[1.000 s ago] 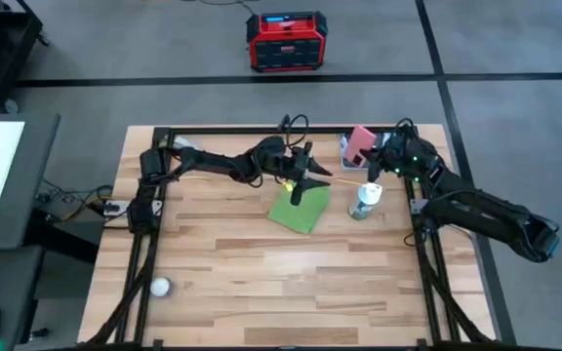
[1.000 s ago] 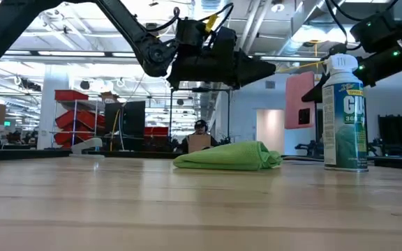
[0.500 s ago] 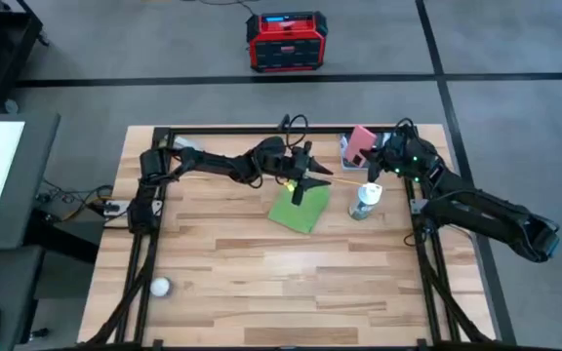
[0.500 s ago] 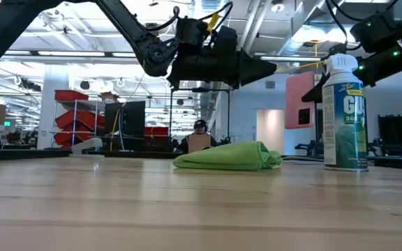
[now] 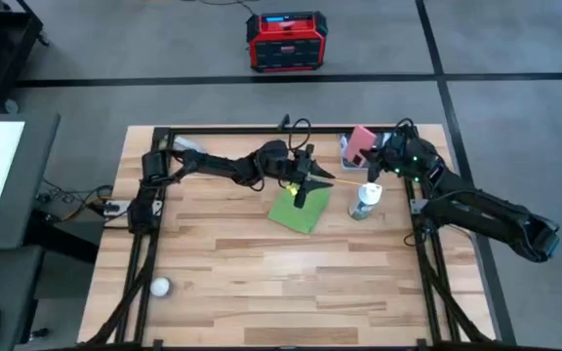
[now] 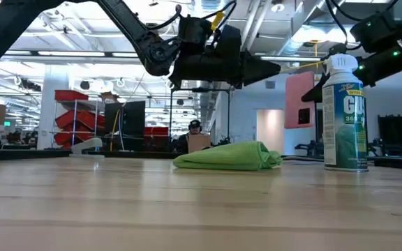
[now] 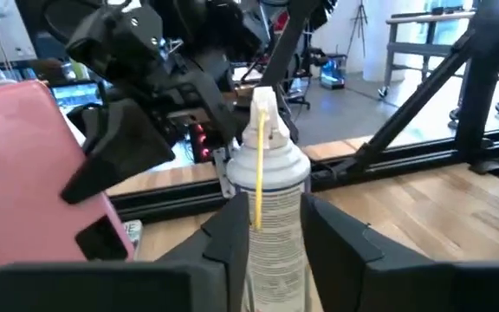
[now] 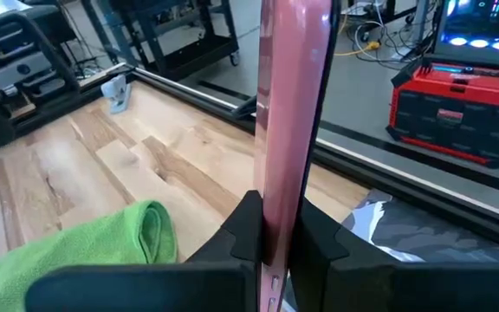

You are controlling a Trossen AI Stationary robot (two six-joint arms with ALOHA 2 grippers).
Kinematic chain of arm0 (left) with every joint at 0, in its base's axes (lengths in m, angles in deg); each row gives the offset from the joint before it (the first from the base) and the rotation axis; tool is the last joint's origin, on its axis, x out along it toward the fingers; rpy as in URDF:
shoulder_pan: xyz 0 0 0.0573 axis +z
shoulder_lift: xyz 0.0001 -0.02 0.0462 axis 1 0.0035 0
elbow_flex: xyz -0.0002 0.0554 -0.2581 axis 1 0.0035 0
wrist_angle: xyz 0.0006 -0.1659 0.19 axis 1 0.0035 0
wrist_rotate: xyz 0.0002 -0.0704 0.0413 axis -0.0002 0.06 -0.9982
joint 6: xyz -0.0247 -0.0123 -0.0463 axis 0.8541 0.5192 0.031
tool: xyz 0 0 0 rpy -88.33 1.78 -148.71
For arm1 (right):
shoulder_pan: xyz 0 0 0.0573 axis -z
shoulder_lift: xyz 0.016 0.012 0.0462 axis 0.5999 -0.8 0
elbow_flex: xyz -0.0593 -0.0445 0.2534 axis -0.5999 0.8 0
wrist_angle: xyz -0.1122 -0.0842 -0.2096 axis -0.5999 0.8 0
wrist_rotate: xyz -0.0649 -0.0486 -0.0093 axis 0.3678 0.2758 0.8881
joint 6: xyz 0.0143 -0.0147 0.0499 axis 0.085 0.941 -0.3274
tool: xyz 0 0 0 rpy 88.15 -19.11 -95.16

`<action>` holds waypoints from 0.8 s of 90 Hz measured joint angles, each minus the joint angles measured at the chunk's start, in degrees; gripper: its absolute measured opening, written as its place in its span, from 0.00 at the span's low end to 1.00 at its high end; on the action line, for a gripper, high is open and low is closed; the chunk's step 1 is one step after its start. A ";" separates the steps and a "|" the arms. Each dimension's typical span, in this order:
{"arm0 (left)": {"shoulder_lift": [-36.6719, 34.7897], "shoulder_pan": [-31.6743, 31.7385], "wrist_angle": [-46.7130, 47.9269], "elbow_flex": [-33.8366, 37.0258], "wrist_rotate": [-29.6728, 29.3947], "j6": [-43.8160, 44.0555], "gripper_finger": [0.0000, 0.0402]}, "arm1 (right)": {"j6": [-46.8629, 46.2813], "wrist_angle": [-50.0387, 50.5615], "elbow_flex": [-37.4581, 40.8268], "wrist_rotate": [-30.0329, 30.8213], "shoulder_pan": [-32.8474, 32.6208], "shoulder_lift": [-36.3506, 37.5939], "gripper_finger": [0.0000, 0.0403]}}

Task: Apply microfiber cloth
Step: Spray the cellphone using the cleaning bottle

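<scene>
1. The microfiber cloth is seen lying folded and flat on the wooden table, toward the far middle; in the low view it shows as a low green mound resting on the boards, untouched by either arm.
2. The left gripper is held in the air above the far edge of the cloth, clear of it; in the low view it hangs well above the fabric, pointing toward the spray can.
3. In the left wrist view the dark fingers are seen parted, with nothing between them at the tips; the spray can with its thin yellow straw is framed in the gap, farther off.
4. The spray can is stood upright just beside the cloth, on the right arm's side, not touching it.
5. The right gripper is placed at the far right of the table, clenched on a pink phone; in the right wrist view the phone is gripped edge-on and upright between the fingers.
6. A red power station is seen on the floor beyond the table; a small white ball lies near the near left corner.
</scene>
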 joint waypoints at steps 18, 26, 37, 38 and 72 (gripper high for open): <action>0.00 -0.02 0.43 0.00 0.02 -0.88 0.01 | 0.00 0.04 0.00 -0.64 -0.02 0.00 0.04; 0.00 -0.02 1.26 0.00 0.04 -0.90 0.01 | 0.00 0.02 -0.02 -0.90 0.00 0.01 0.04; 0.00 -0.02 2.06 0.00 0.13 -0.50 0.00 | 0.00 0.02 0.00 -1.05 -0.02 0.00 0.04; 0.00 -0.02 2.14 0.00 0.14 -0.45 0.00 | 0.00 0.02 0.00 -1.06 -0.02 0.00 0.04; -0.16 -0.02 2.80 0.00 1.39 0.67 0.00 | 0.04 0.08 -0.01 -1.10 0.00 0.00 0.04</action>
